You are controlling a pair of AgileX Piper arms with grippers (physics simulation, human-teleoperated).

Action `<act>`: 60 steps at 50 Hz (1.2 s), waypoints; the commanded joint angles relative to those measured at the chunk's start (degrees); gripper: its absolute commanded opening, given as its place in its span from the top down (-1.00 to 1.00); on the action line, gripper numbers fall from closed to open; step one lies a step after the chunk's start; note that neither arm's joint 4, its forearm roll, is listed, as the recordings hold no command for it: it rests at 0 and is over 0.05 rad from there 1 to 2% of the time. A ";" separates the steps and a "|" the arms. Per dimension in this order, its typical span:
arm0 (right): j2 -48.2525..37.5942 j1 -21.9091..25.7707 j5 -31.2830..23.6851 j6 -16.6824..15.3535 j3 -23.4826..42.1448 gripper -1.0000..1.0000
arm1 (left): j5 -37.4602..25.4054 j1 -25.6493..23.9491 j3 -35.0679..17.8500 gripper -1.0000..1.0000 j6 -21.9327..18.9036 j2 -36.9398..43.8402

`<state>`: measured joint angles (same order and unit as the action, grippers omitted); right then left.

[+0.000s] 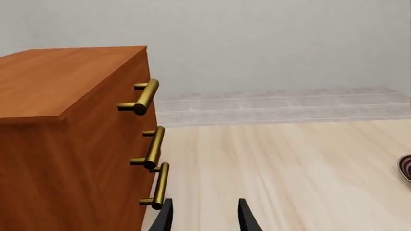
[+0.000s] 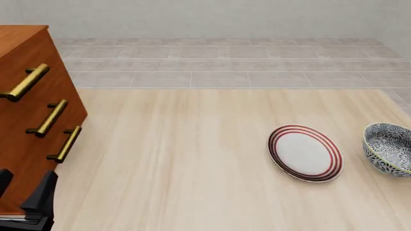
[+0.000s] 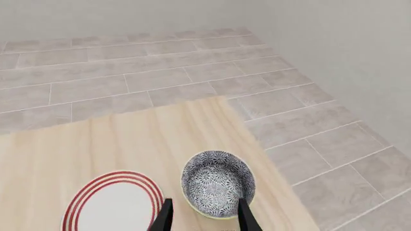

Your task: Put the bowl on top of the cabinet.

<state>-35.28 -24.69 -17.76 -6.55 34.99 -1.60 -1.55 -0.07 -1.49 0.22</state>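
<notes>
The bowl (image 2: 389, 146), blue-and-white floral with a pale rim, stands upright on the table at the far right edge of the front view. In the right wrist view the bowl (image 3: 217, 183) lies just ahead of my right gripper (image 3: 205, 219), which is open with nothing held; one fingertip (image 3: 246, 215) overlaps the bowl's near rim. The reddish-brown cabinet (image 2: 26, 57) with brass handles stands at the far left. My left gripper (image 2: 22, 187) is open, low beside the cabinet's (image 1: 57, 144) front, near the lowest handle (image 1: 159, 185). The right gripper is outside the front view.
A flat white plate with red rings (image 2: 305, 153) lies on the table just left of the bowl, also seen as the plate (image 3: 112, 204) in the right wrist view. The table's right edge (image 3: 257, 159) runs close past the bowl, with tiled floor beyond.
</notes>
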 commanded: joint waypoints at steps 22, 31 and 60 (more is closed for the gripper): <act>-10.59 -5.64 1.64 2.24 4.50 -1.00 | -0.48 -0.10 0.05 -1.00 -0.20 0.09; -14.24 -7.40 2.35 0.32 5.33 -1.00 | -0.02 -0.10 0.05 -1.00 -0.35 0.65; -25.54 -15.31 3.92 -3.62 7.58 -1.00 | -0.19 -0.50 0.05 -1.00 -0.13 0.56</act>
<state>-56.99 -37.83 -14.52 -9.39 41.88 -1.77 -1.95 -0.02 -1.60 0.74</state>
